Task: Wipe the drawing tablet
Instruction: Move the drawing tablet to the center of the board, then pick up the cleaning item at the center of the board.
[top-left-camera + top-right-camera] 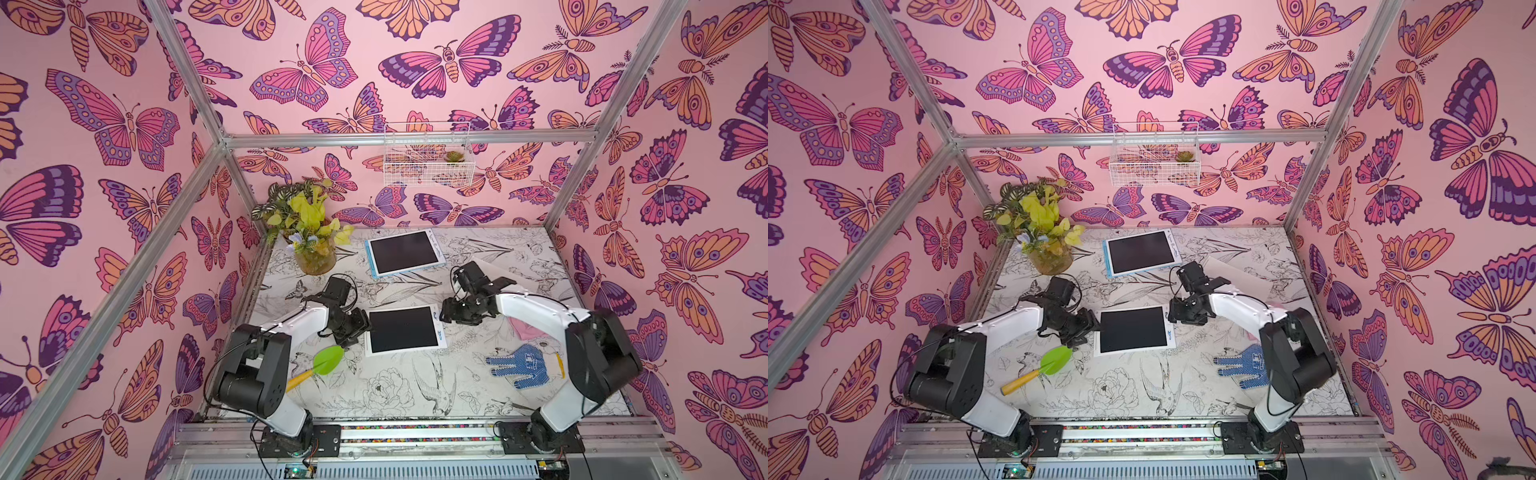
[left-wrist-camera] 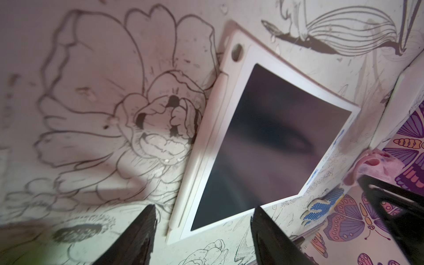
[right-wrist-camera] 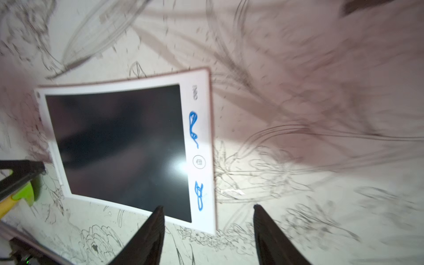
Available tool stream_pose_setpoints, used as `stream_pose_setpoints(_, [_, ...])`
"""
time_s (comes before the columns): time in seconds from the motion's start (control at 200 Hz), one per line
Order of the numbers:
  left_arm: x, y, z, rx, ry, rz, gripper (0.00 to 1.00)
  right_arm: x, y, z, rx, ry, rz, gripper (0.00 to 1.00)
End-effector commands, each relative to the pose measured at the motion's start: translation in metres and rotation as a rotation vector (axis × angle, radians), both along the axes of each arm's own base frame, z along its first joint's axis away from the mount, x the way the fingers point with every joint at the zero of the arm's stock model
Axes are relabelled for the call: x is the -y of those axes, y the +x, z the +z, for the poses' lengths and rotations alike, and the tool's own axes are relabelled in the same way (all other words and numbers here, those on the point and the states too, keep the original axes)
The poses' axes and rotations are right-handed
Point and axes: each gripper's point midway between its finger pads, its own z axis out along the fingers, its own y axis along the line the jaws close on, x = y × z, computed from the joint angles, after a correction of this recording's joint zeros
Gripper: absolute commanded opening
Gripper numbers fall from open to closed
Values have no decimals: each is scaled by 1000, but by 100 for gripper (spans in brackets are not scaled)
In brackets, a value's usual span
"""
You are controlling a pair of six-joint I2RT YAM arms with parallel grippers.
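The black left gripper [image 2: 204, 208] hangs released at nine o'clock of the white-framed, black-screened drawing tablet [image 1: 403, 329] on the flower-printed table [image 1: 399, 390]; the black right gripper [image 3: 208, 206], also released, at two o'clock.

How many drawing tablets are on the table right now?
2. The near tablet lies in the middle; the far tablet sits by the plant, atop something blue, possibly a third.
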Motion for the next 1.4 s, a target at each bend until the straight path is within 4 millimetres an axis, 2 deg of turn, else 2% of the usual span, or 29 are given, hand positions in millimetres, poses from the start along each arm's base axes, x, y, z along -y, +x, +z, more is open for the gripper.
stream_pose_setpoints(0.0, [-7, -4, 20, 35, 61, -12, 69, 98, 11, 43, 134, -300, -229, 65])
stream_pose_setpoints(0.12, [7, -9, 34, 65, 46, -45, 68, 196, -2, 47, 107, -386, -527, 67])
stream_pose_setpoints(0.21, [22, -15, 38, 72, 36, -85, 68, 248, -13, 38, 56, -416, -683, 69])
stream_pose_setpoints(0.26, [29, -20, 38, 69, 32, -102, 68, 265, -17, 28, 11, -387, -750, 69])
stream_pose_setpoints(0.34, [38, -26, 36, 62, 29, -127, 67, 282, -17, 9, -55, -317, -821, 68])
stream_pose_setpoints(0.446, [42, -31, 33, 53, 13, -140, 66, 288, -4, -11, -83, -250, -837, 66])
stream_pose_setpoints(0.471, [41, -32, 34, 53, 12, -142, 66, 288, 0, -22, -107, -245, -828, 65])
stream_pose_setpoints(0.616, [37, -38, 34, 62, 16, -139, 65, 288, 18, -45, -137, -214, -808, 64])
stream_pose_setpoints(0.776, [28, -43, 34, 58, 28, -123, 64, 289, 22, -66, -200, -185, -825, 55])
stream_pose_setpoints(0.831, [24, -43, 35, 57, 31, -115, 64, 289, 24, -66, -193, -177, -831, 42])
stream_pose_setpoints(0.901, [18, -43, 36, 57, 34, -104, 63, 288, 26, -62, -167, -169, -830, 14])
stream_pose_setpoints(0.966, [12, -42, 36, 56, 41, -91, 61, 288, 27, -46, -109, -188, -827, 0])
stream_pose_setpoints(1.036, [6, -40, 34, 48, 42, -76, 60, 282, 28, -18, -18, -233, -801, 0])
stream_pose_setpoints(1.071, [3, -39, 32, 43, 43, -68, 59, 273, 29, -4, 28, -261, -768, 0])
stream_pose_setpoints(1.097, [1, -38, 31, 38, 45, -64, 58, 265, 30, 16, 87, -277, -744, 0])
stream_pose_setpoints(1.177, [-3, -33, 27, 27, 52, -58, 55, 237, 26, 58, 217, -347, -663, 0])
stream_pose_setpoints(1.237, [-5, -28, 24, 23, 64, -64, 53, 211, 22, 86, 312, -364, -599, 0])
stream_pose_setpoints(1.292, [-8, -24, 20, 16, 82, -73, 51, 180, 19, 105, 398, -358, -506, 0])
stream_pose_setpoints(1.342, [-10, -19, 16, 13, 96, -83, 48, 149, 18, 114, 459, -342, -407, 0])
stream_pose_setpoints(1.392, [-11, -14, 11, 7, 111, -97, 44, 113, 15, 116, 498, -327, -283, 0])
